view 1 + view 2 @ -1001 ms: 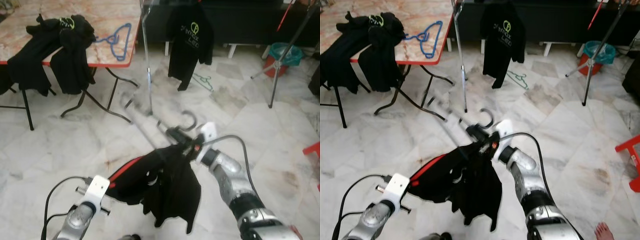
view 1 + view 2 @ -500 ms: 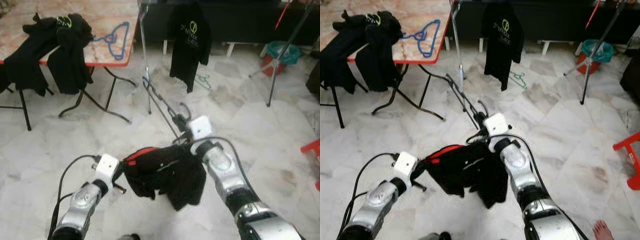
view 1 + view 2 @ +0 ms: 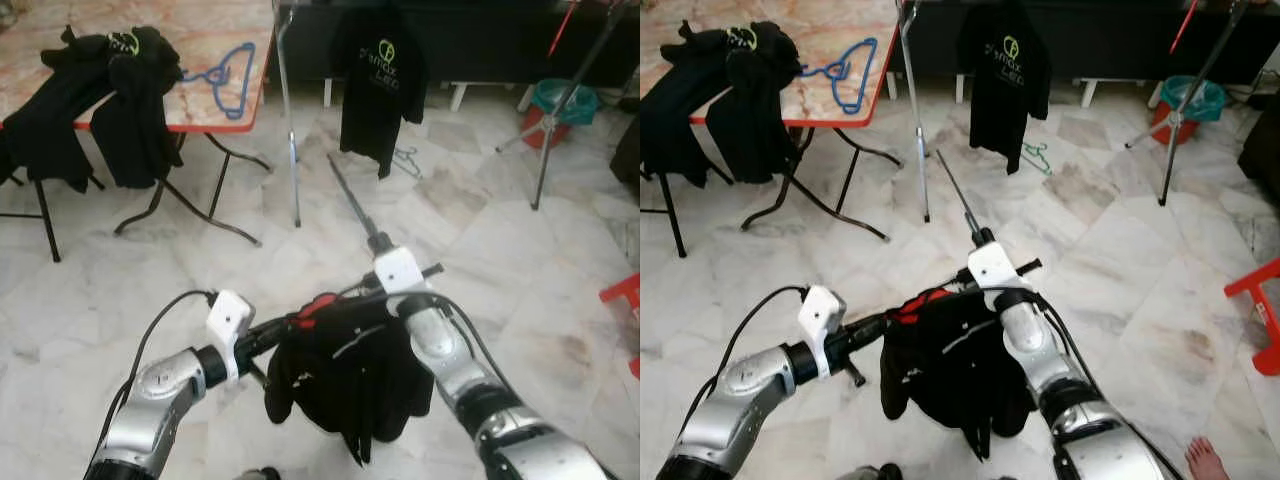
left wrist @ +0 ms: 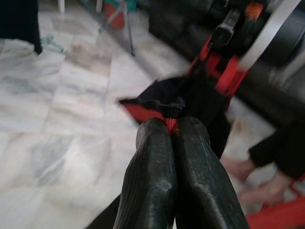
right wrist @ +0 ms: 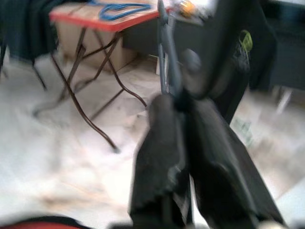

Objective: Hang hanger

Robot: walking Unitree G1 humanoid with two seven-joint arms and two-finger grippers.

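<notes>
1. The black shirt [image 3: 350,375] half on its hanger [image 3: 930,298] hangs low between the two arms, above the marble floor [image 3: 520,250], well short of the rack pole [image 3: 291,120].
2. Left gripper [image 4: 171,131]: fingers pressed together on the shirt's red-trimmed edge. Right gripper [image 5: 183,107]: closed on the hanger's neck by the hook.
3. To do this well, I judge the right arm should work the hanger's free end into the shirt while the left holds the fabric open.
4. The head views show the hung T-shirt [image 3: 380,85] and table [image 3: 200,105]; the left wrist view shows the pinch itself.
</notes>
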